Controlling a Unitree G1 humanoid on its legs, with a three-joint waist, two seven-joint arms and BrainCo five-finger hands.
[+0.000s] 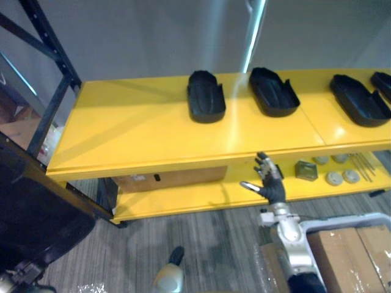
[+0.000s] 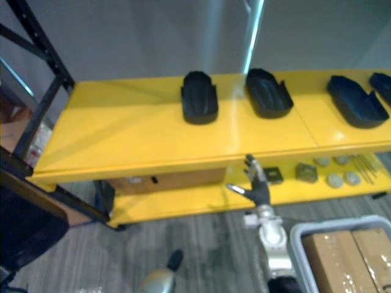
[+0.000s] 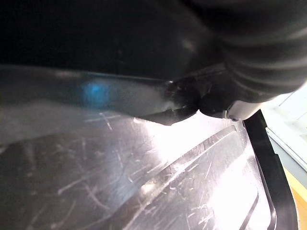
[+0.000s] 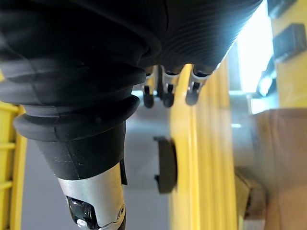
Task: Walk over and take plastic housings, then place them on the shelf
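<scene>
My left hand [image 3: 259, 52] is showing its ribbed cover; just beyond, a scratched black housing [image 3: 144, 191] is reflecting light.

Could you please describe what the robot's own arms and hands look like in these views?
The right arm is a smooth silver-grey tube with a pale jointed wrist. The right hand has slim silver fingers with dark tips and a separate thumb; a black ribbed cover wraps its back and wrist. The left hand shows the same black ribbed cover.
</scene>
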